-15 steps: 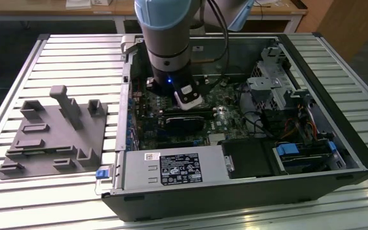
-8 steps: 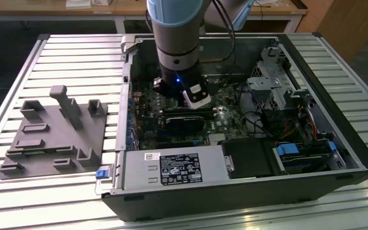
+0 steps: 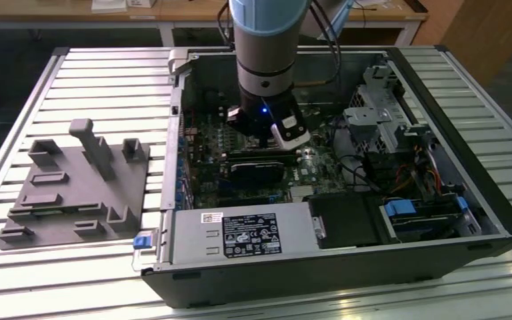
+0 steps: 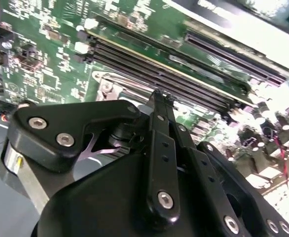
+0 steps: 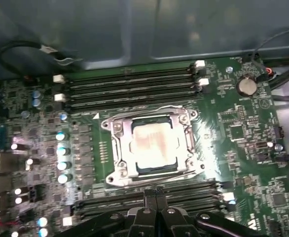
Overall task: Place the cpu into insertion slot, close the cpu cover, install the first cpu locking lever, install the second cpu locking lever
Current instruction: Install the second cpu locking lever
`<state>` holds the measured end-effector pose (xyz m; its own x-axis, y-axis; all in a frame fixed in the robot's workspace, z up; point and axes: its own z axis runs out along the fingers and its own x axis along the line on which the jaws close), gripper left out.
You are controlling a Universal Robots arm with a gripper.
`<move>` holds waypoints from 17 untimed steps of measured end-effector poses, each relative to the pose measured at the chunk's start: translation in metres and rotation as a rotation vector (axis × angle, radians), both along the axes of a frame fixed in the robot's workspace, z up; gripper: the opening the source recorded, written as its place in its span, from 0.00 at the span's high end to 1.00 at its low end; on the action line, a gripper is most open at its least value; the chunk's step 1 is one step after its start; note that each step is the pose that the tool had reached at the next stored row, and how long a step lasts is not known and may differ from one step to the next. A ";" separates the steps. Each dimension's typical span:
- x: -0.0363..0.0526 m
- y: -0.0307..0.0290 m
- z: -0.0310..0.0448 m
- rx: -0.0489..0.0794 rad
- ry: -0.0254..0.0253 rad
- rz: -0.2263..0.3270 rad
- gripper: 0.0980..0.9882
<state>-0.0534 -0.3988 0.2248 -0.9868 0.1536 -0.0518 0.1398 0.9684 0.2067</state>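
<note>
Slatted bench, open computer case, motherboard: we log the cpu seated in its insertion slot under the cpu cover, mid-board, just beyond the gripper, fingers pressed together, empty.

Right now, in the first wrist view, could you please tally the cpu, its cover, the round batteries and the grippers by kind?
cpu: 1
cpu cover: 1
round battery: 1
gripper: 1
Total: 4
</note>
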 end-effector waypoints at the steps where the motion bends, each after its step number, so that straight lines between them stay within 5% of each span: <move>1: 0.0016 0.0014 0.0000 -0.003 0.0008 0.000 0.99; 17: 0.0134 0.0412 0.0000 -0.082 0.0080 0.000 0.99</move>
